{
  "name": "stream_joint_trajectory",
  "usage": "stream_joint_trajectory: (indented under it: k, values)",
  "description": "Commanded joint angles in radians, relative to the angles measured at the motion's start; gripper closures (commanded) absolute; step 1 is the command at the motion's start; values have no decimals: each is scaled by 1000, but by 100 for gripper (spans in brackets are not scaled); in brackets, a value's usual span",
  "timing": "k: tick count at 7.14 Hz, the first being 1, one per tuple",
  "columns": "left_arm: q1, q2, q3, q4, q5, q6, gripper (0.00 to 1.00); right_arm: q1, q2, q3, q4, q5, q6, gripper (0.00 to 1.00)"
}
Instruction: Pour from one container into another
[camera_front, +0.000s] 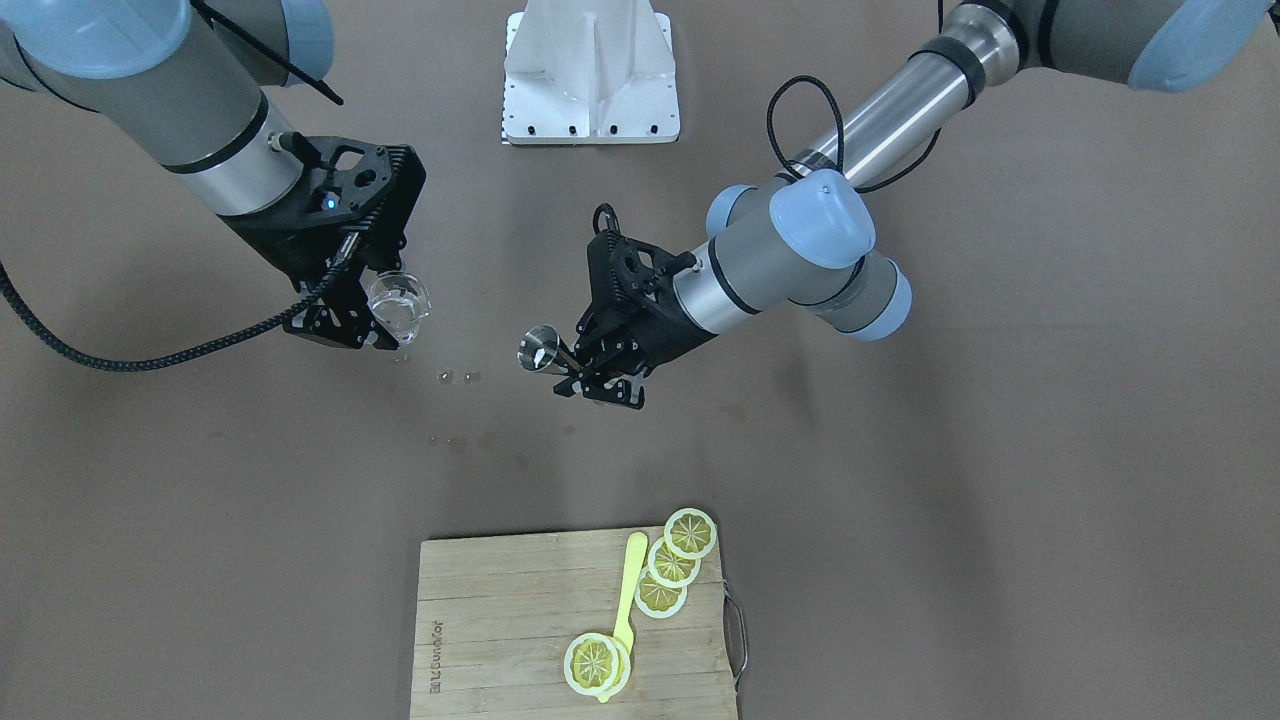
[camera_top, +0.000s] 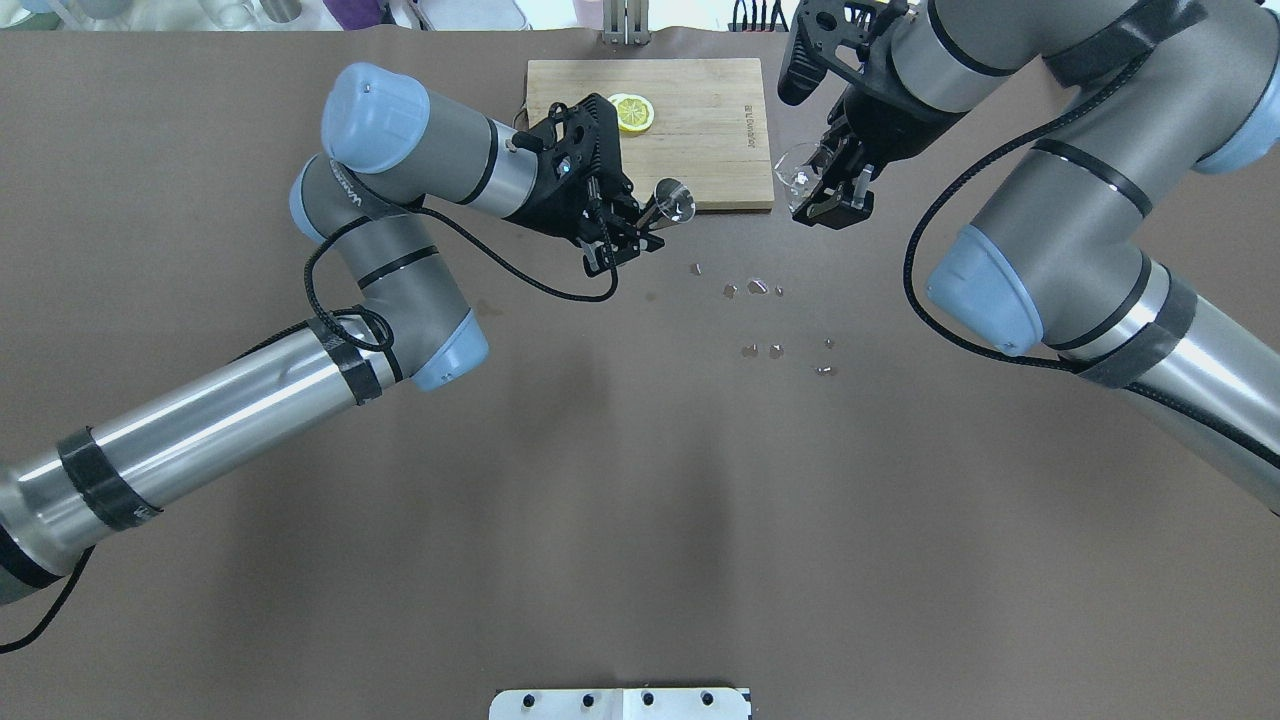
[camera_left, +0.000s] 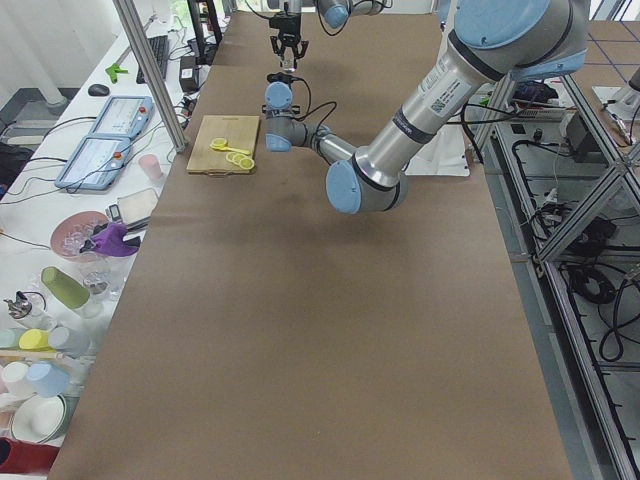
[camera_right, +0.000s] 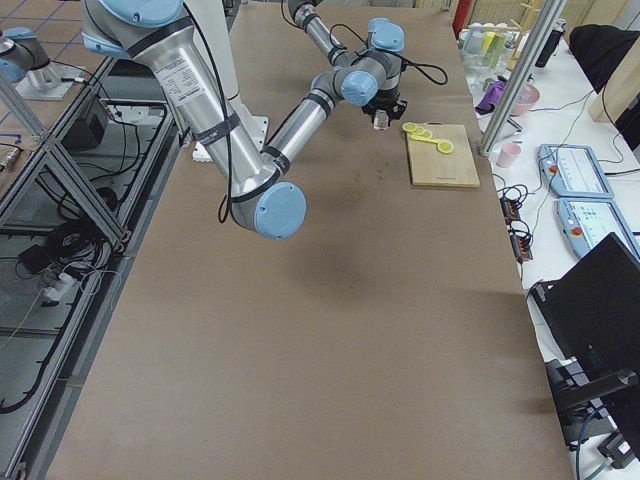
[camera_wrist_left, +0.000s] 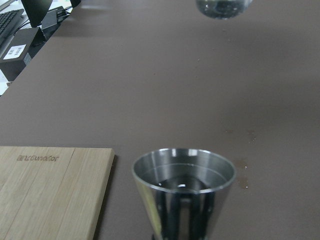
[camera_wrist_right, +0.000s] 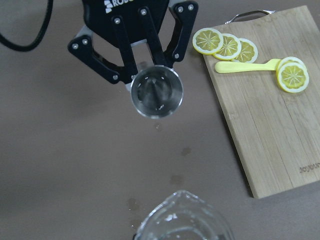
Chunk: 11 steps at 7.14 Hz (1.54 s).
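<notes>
- The brown worktop (camera_front: 1000, 500) fills the room's middle; other things stand on white tables beside it
- From the operators' side, the right arm (camera_front: 180, 100) reaches in from 10 o'clock; the left arm (camera_front: 800, 250) from 2 o'clock
- A wooden cutting board (camera_front: 500, 620) lies at 6 o'clock, well apart from both arms
- The right tool (camera_front: 372, 326) is clenched on a clear glass jug (camera_front: 398, 303), held off the worktop; the right wrist view shows its spout facing the cup
- The left tool (camera_front: 572, 368) is grasping a steel cup (camera_front: 538, 349) by its lower part, also in the air, mouth tipped toward 9 o'clock; the jug sits at 10 o'clock of it, near but not touching
- Three overlapping lemon slices (camera_front: 672, 563) lie at the board's 1 o'clock corner; more slices (camera_front: 595, 662) at its 6 o'clock edge; a yellow spoon (camera_front: 630, 590) runs between them
- Small wet drops (camera_front: 457, 377) spot the worktop between the tools
</notes>
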Motion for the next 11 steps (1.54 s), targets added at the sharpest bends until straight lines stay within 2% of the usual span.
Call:
stream_joint_trajectory:
  k: [1, 3, 6, 11]
  values:
    - [44, -37, 16, -19, 46, -19, 100, -25, 37, -20, -54, -1, -1, 100]
    - [60, -55, 41, -36, 70, -31, 100, -27, 78, -20, -164, 5, -17, 100]
    - [61, -54, 41, -43, 70, -31, 100, -39, 86, -9, -282, 7, -95, 100]
    - [63, -54, 41, -49, 70, -36, 100, -66, 159, -58, -408, -24, -173, 100]
